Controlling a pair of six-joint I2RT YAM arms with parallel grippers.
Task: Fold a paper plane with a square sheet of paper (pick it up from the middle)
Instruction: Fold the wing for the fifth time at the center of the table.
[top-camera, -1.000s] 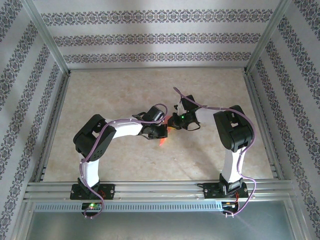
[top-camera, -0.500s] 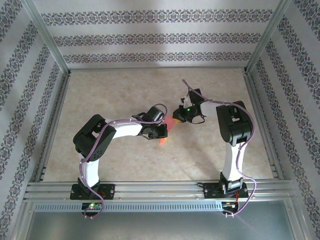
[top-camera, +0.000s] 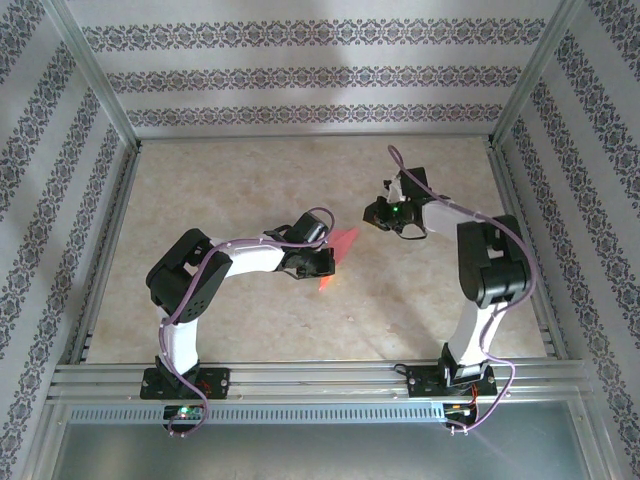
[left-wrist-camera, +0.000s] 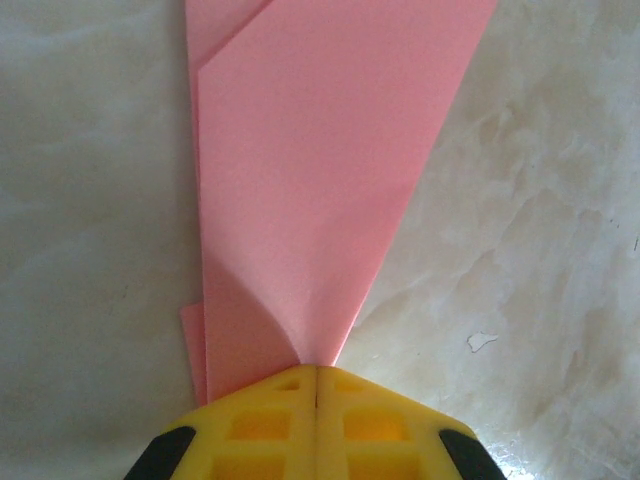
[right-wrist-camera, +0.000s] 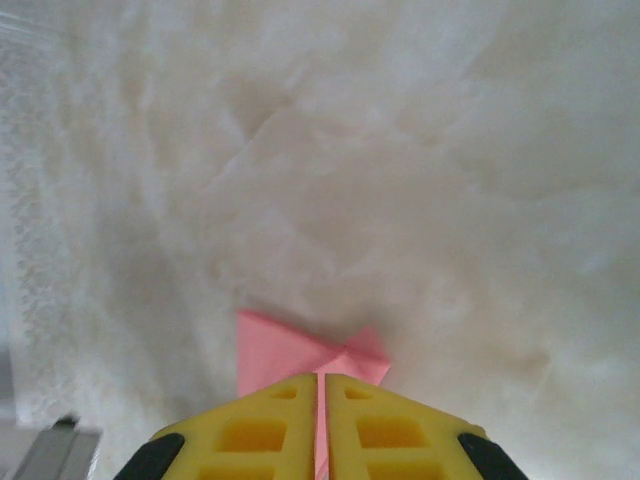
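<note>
The square sheet of paper (top-camera: 343, 245) is pink-red and folded into a long tapering shape with a flap along its left side (left-wrist-camera: 320, 150). It is near the table's middle. My left gripper (top-camera: 324, 264) (left-wrist-camera: 316, 368) is shut on its narrow end, yellow jaws pressed together with the paper fanning out ahead. My right gripper (top-camera: 373, 214) (right-wrist-camera: 321, 378) is up and to the right of the paper, apart from it, its jaws shut to a thin slit. Beyond its tips the paper (right-wrist-camera: 275, 350) looks small and blurred, and pink shows through the slit.
The tabletop (top-camera: 250, 190) is pale marble, with a small white chip (left-wrist-camera: 481, 341) right of the left gripper. Aluminium rails (top-camera: 320, 375) run along the near edge, and patterned walls (top-camera: 300, 75) close the back and sides.
My right gripper has drawn back up and to the right, from touching the paper to standing apart from it. The left gripper has kept still with the paper in it.
</note>
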